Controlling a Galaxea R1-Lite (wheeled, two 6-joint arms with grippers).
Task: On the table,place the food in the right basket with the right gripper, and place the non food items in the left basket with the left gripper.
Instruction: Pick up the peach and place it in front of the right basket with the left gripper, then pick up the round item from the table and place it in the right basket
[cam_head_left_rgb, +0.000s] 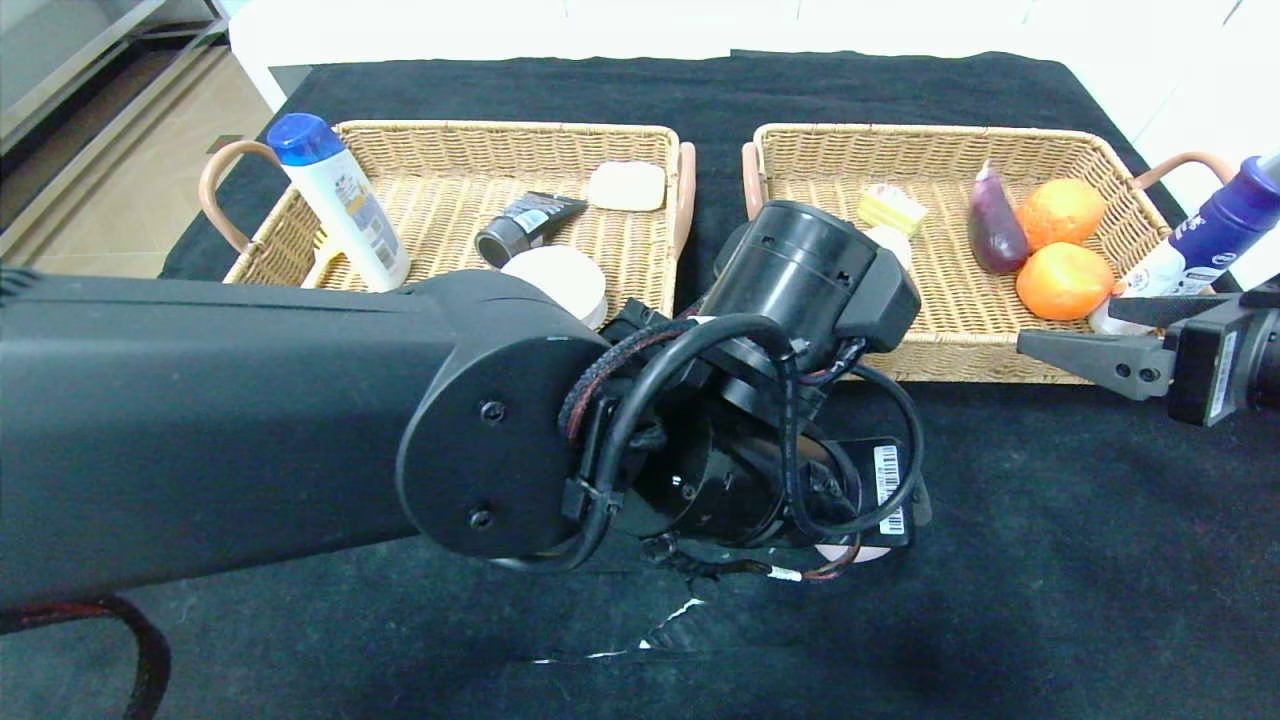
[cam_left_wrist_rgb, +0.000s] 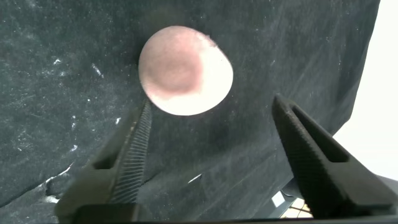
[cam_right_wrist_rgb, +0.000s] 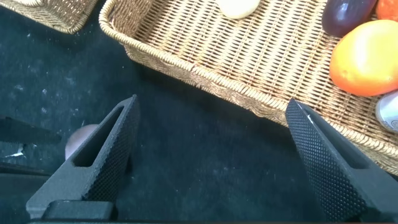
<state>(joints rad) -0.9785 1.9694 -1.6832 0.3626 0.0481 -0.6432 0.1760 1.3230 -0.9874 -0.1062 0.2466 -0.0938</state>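
We are looking at our left arm (cam_head_left_rgb: 200, 430), a bulky matte-black tube ending in a rounded elbow cap with two dark screws showing. Black cables, one in braided red-flecked sleeving, are looping around a glossy black cylindrical wrist, and a white barcode sticker is showing on the block beneath. A cable tie is cinching the bundle. The left gripper (cam_left_wrist_rgb: 211, 162) is showing two black pointed fingers (cam_left_wrist_rgb: 134, 155) with ribbed inner faces. The right gripper (cam_right_wrist_rgb: 211, 168) is showing dark grey tapered fingers (cam_right_wrist_rgb: 106, 155) with a fine dimpled texture; in the head view its boxy black body is carrying a white label and small screws.
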